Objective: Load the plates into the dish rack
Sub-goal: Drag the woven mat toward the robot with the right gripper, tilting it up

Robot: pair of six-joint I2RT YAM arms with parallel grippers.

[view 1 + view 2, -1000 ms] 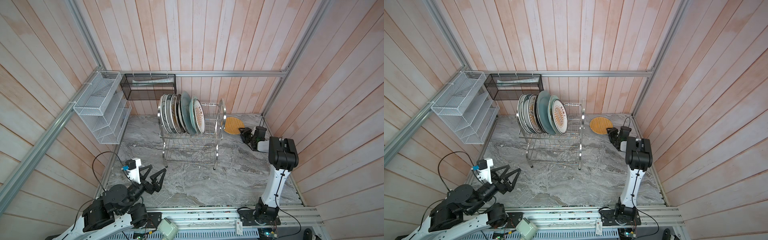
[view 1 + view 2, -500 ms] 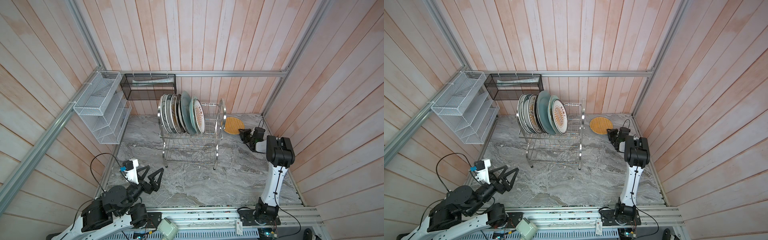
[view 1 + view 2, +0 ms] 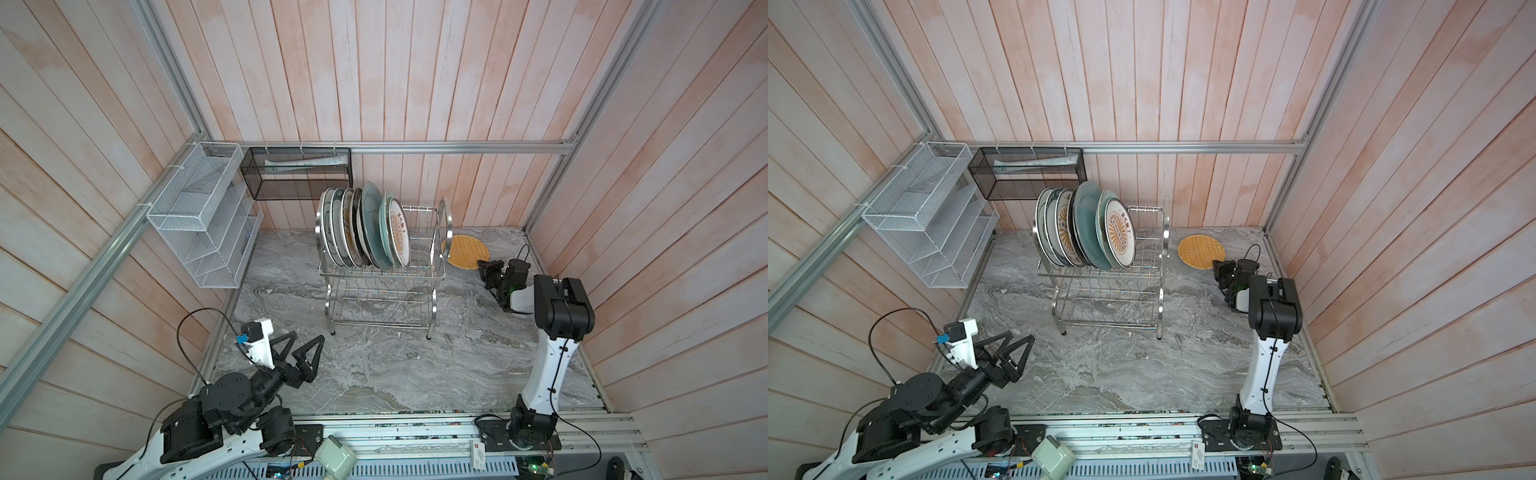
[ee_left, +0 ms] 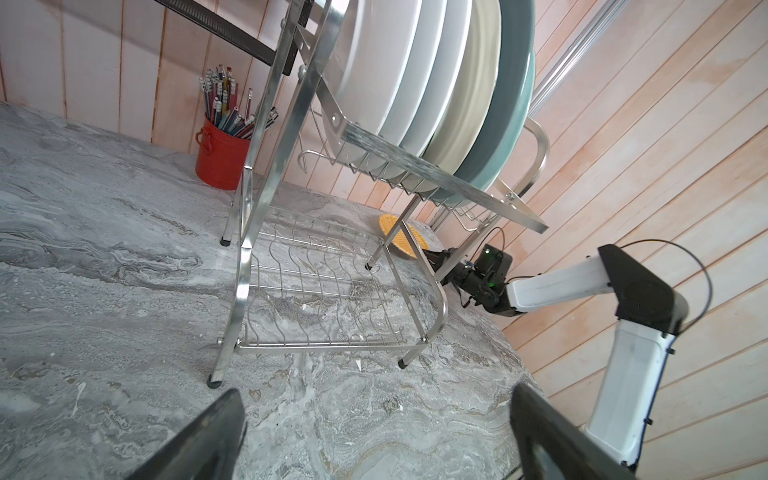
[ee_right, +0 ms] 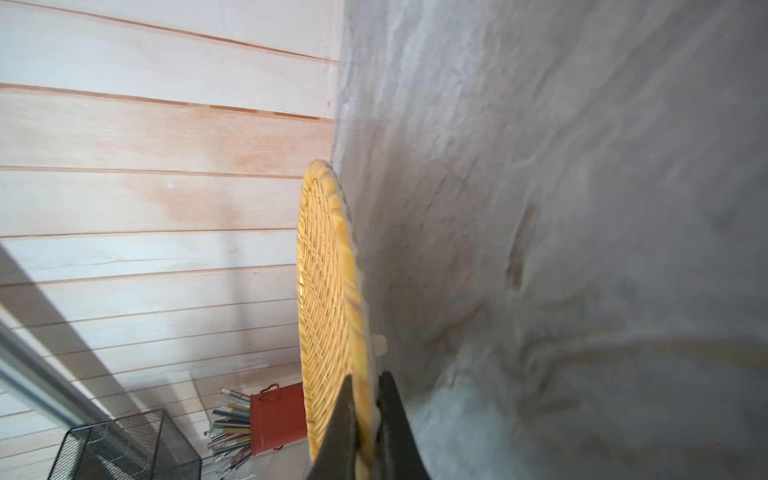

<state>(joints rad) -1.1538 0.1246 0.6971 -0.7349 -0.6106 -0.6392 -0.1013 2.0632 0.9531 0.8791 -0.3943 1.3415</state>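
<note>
My right gripper (image 5: 368, 378) has its jaws clamped on the near rim of the orange plate (image 3: 465, 251), which lies on the grey marble table (image 3: 374, 374) in the far right corner, just beside the dish rack (image 3: 374, 274). The other plates (image 3: 365, 232) stand on edge in a row on the rack's upper tier. My left gripper (image 3: 308, 336) hangs over the table's near left with its jaws wide apart and nothing between them.
</note>
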